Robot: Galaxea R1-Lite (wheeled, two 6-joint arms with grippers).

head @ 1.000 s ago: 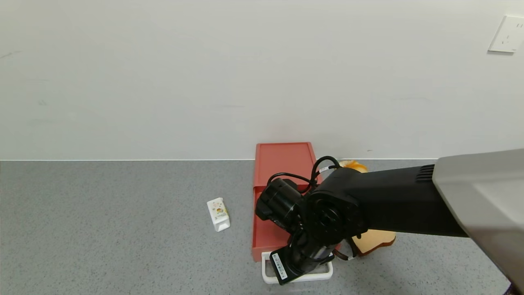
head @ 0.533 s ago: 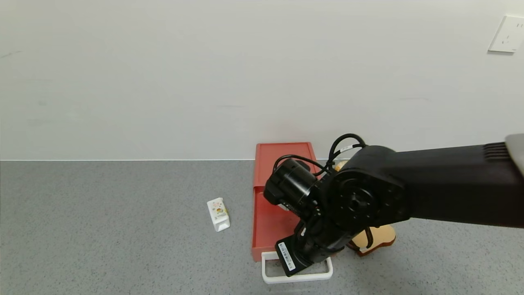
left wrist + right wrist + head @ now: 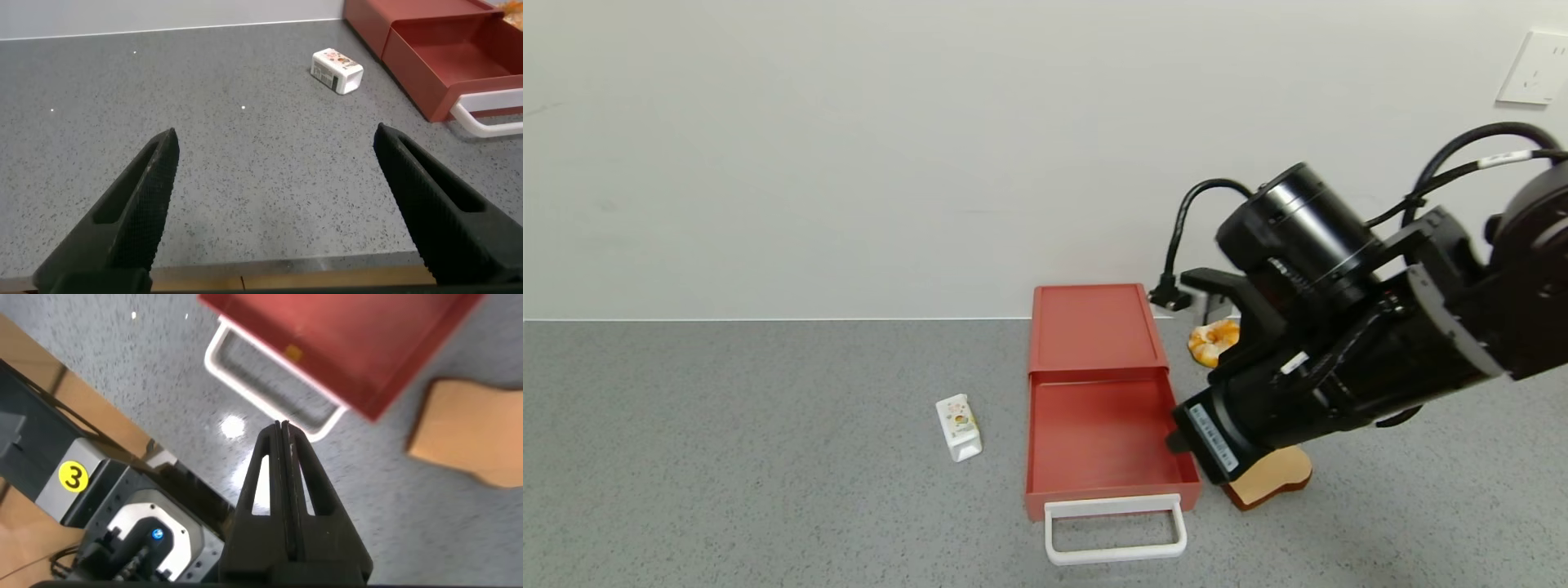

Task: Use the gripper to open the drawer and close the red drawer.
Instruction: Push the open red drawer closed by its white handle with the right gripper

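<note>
Head view: red drawer box [image 3: 1092, 328] sits on grey speckled countertop [image 3: 727, 457] w/ its back at the white wall. Drawer tray [image 3: 1107, 445] pulled out toward robot, inside looks empty; white loop handle [image 3: 1115, 531] at its front edge, nothing touching it. Right gripper [image 3: 1186, 434] hangs above the tray's right side, raised off the counter, arm coming in from the right w/ black cylindrical camera [image 3: 1298, 233] and white barcode label [image 3: 1213, 441]; fingertips just visible here. Small white carton [image 3: 958, 426] lies left of the tray, apart from it. Croissant [image 3: 1215, 340] right of the box near the wall; tan toast-shaped piece [image 3: 1272, 476] on the counter just right of the tray, partly under the gripper. Wall socket [image 3: 1535, 67] upper right.

Left wrist view: left gripper [image 3: 278, 204] well above bare counter, well away from the drawer; fingers [image 3: 135, 204] spread wide, holding nothing. Carton [image 3: 337, 70] and drawer tray [image 3: 458, 49] w/ handle [image 3: 490, 118] farther off.

Right wrist view: right gripper fingers [image 3: 282, 482] pressed together, nothing between them, pointing down over the white handle [image 3: 270, 388] and tray front [image 3: 351, 335], clear of both. Toast piece [image 3: 470, 433] beside the tray.
</note>
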